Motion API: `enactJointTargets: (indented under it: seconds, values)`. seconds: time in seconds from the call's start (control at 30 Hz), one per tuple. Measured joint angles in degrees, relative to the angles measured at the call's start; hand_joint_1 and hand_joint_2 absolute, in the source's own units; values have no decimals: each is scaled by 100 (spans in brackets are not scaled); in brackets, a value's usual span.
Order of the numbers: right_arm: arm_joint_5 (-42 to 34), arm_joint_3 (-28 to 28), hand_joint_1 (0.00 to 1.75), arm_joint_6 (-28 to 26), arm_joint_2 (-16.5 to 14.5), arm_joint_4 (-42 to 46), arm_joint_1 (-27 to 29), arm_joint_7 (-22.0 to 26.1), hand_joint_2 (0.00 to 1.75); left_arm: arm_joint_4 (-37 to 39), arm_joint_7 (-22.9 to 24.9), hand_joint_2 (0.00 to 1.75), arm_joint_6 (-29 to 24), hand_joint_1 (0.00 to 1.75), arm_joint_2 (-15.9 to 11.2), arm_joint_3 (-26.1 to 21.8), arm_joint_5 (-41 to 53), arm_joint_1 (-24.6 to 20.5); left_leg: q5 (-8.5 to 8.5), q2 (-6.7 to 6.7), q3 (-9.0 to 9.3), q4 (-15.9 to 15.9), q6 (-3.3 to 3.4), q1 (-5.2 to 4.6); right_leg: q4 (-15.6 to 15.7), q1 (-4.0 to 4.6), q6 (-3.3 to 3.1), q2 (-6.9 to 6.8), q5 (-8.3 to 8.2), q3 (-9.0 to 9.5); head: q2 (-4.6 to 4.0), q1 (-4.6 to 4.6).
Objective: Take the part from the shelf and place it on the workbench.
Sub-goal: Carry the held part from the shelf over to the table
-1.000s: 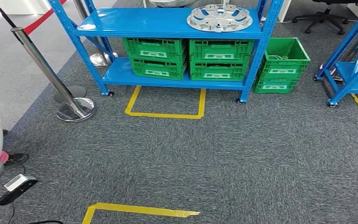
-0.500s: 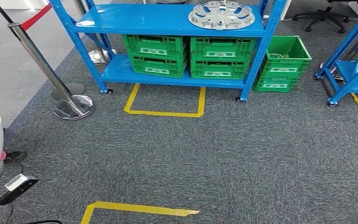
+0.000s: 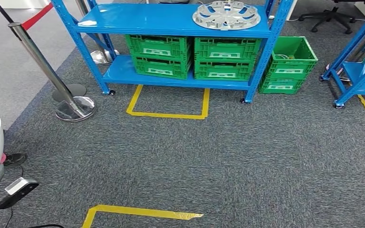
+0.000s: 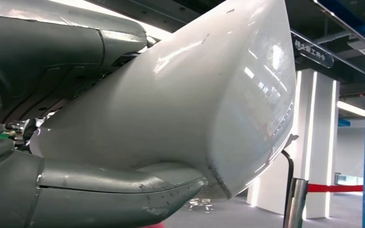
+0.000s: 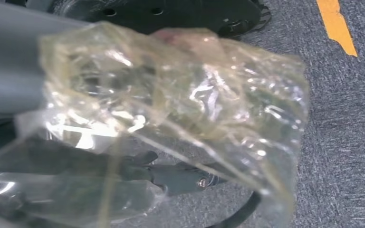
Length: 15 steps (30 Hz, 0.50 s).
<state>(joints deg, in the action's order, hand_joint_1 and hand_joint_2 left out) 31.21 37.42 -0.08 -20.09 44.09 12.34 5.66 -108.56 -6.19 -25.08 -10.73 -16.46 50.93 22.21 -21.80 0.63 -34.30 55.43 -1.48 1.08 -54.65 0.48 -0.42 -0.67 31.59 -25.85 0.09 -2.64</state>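
Observation:
The part (image 3: 225,14), a round silver disc with cut-outs, lies flat on the upper board of the blue shelf (image 3: 138,21), towards its right end, far ahead of me in the head view. In the left wrist view my left hand (image 4: 76,199) shows as a thick grey thumb and ribbed cover against a white curved shell (image 4: 195,104); how its fingers lie is hidden. In the right wrist view my right hand (image 5: 138,175) hangs over the grey carpet under a crumpled clear plastic wrap (image 5: 180,104), so its fingers are blurred.
Green crates (image 3: 192,57) fill the shelf's lower board, and another green crate (image 3: 287,66) stands on the floor beside its right post. A chrome stanchion (image 3: 47,71) with red rope stands at left. A second blue shelf (image 3: 361,57) stands at right. Yellow tape outlines (image 3: 168,114) mark the carpet.
The whole head picture has shifted slightly, so the shelf sits a little higher in the frame. Nothing in the scene itself has moved.

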Motion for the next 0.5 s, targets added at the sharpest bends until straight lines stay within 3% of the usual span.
enactJointTargets:
  seconds: [0.1, 0.23, 0.3, 0.33, 0.43, 0.47, 0.5]
  values:
    - [15, -30, 0, -4, -1, 15, 10, -33, 0, 0, 1, 175, 7, 175, 0, -1, 0, 9, -9, 0, -6, 15, 9, -4, 5, -11, 13, -2, -4, 0, 0, 2]
    - [11, -71, 0, -33, -5, 45, 22, -66, 0, -3, 14, 175, 27, 175, -1, -34, 1, 28, -28, -7, -4, 3, 155, -23, 45, -35, 94, -26, -11, 32, 0, -8]
    - [2, -88, 0, -63, -4, 70, 29, -75, 0, -8, 28, 175, 45, 175, 5, -69, 2, 40, 47, -24, 57, -158, 193, 11, -49, -25, 131, -11, 107, 12, 0, 6]
    - [-1, -91, 0, -82, -3, 79, 32, -79, 0, -10, 32, 175, 57, 175, 11, -83, 4, 44, 90, -40, 80, -231, 197, 37, -245, -28, 155, 10, 266, -71, 0, 15]
    - [-3, -93, 0, -113, 2, 85, 42, -89, 0, -13, 35, 175, 82, 175, 47, -93, 10, 61, 135, -118, 27, -260, 171, 72, -1279, -98, 250, 50, 841, -570, 0, 27]
    - [-4, -93, 0, -115, 3, 85, 46, -90, 0, -13, 35, 175, 85, 175, 61, -93, 11, 68, 148, -159, 0, -252, 147, 89, -1466, -126, 284, 51, 876, -660, 0, 27]
    - [-4, -93, 0, -118, 4, 85, 50, -91, 0, -13, 35, 175, 86, 175, 73, -95, 11, 71, 162, -206, -30, -238, 112, 113, -1431, -157, 319, 54, 791, -641, 0, 26]
